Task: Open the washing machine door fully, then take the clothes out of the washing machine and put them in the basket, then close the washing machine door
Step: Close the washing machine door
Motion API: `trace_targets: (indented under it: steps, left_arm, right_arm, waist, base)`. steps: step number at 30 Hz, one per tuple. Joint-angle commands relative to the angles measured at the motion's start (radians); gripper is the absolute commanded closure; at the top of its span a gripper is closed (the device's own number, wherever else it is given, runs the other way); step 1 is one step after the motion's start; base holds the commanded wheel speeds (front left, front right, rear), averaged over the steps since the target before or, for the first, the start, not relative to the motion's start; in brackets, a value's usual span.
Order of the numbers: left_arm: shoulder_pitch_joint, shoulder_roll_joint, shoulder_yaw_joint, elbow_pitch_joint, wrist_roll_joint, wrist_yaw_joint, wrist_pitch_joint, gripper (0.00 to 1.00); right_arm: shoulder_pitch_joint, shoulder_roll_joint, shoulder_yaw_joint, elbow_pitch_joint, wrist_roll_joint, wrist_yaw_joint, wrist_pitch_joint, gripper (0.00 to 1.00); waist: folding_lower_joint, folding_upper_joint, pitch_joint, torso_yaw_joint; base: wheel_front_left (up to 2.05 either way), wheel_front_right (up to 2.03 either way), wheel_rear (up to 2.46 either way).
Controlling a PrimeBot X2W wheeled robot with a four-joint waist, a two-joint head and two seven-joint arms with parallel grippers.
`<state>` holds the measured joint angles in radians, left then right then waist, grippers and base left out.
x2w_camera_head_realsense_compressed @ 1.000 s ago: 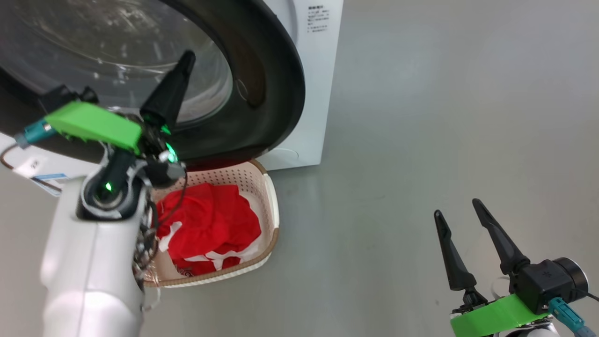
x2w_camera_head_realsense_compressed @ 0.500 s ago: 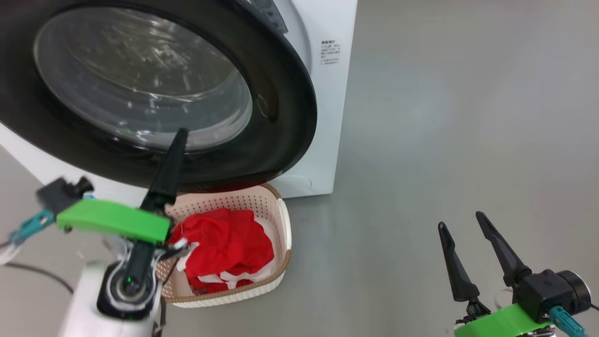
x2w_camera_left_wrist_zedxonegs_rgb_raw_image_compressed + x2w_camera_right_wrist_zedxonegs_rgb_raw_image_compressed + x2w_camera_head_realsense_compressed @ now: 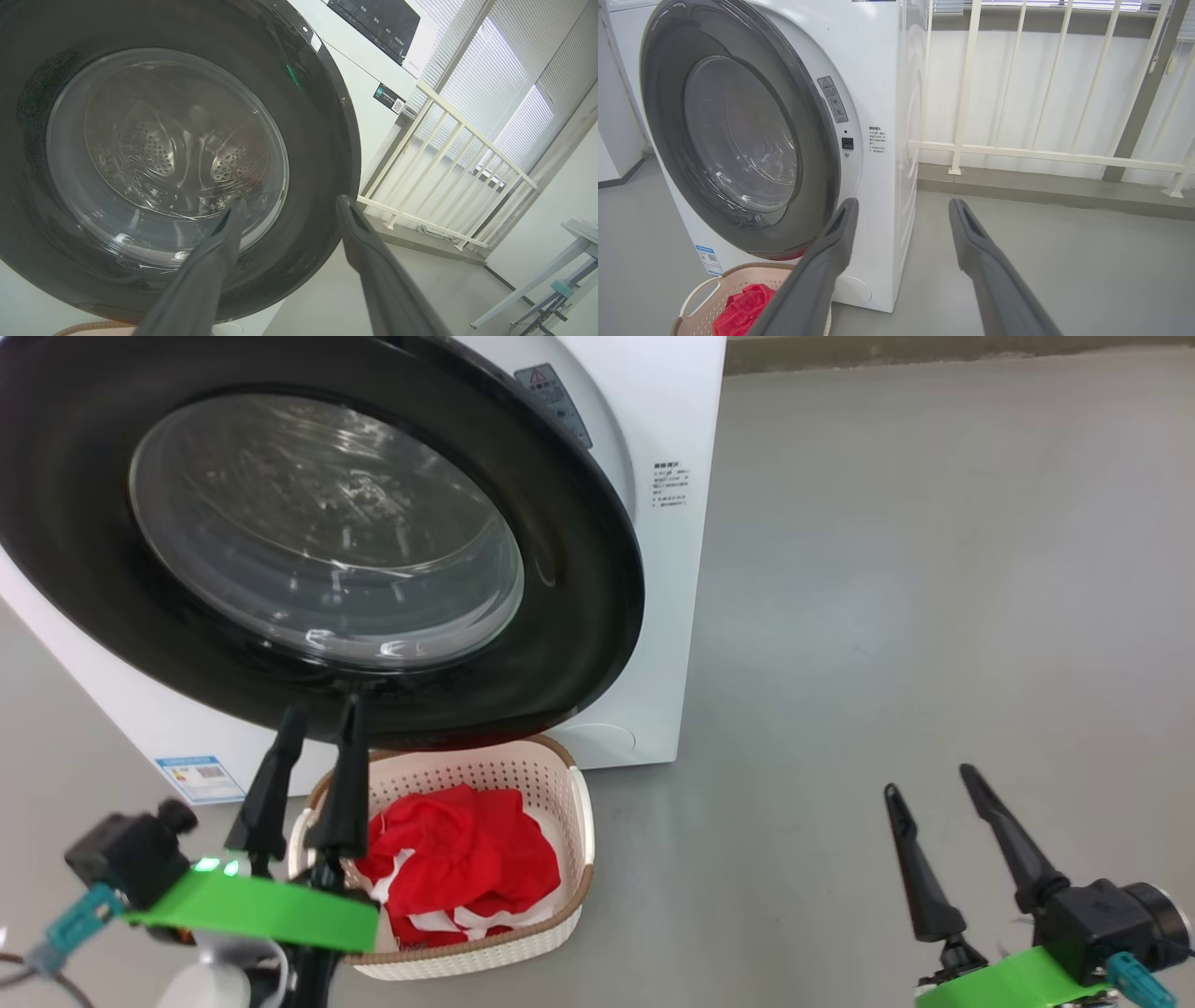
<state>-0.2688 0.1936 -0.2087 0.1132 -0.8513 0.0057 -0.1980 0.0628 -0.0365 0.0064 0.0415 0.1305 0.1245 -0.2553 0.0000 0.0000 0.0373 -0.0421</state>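
Washing machine door (image 3: 317, 541) faces the head camera, its black rim drawn close to the white front of the washing machine (image 3: 672, 411); whether it is latched I cannot tell. Through the glass, the left wrist view shows the perforated drum. At 6 o'clock below the door, the basket (image 3: 574, 803) stands on the grey floor (image 3: 887, 616) just beside the machine, with the red clothes (image 3: 467, 859) heaped inside it. At 7 o'clock in the head view the left hand (image 3: 323, 706) hangs over the basket's near-left rim, fingers parted and holding nothing, tips in front of the door's lower rim. At 5 o'clock the right hand (image 3: 930, 780) hovers over bare floor, well apart from the basket, fingers spread and empty.
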Motion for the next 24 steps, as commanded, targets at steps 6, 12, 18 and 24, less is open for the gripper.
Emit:
trace_targets:
  steps: [6, 12, 18, 24]
  left_arm:
    - [0.072, 0.071, 0.023, -0.098, 0.209, 0.042, -0.058, 0.0]
    - [0.154, 0.084, 0.046, -0.147, 0.318, 0.053, -0.063, 0.0]
    - [0.237, 0.054, 0.088, -0.196, 0.374, 0.068, -0.064, 0.0]
    - [0.289, 0.023, 0.122, -0.218, 0.418, 0.069, -0.064, 0.0]
  right_arm:
    - [0.01, -0.014, -0.007, -0.038, 0.0, 0.006, -0.006, 0.0]
    - [0.023, -0.014, -0.012, -0.051, -0.005, 0.006, -0.006, 0.0]
    - [0.039, -0.014, -0.022, -0.066, -0.007, 0.006, -0.006, 0.0]
    - [0.048, -0.014, -0.03, -0.077, -0.009, 0.006, -0.006, 0.0]
  waist:
    - [0.0, 0.0, -0.021, -0.001]
    - [0.0, 0.0, -0.027, -0.007]
    - [0.0, 0.0, -0.036, -0.009]
    - [0.0, 0.0, -0.043, -0.007]
  base:
    - [0.0, 0.0, 0.0]
    - [0.0, 0.0, 0.0]
    - [0.0, 0.0, 0.0]
    - [0.0, 0.0, 0.0]
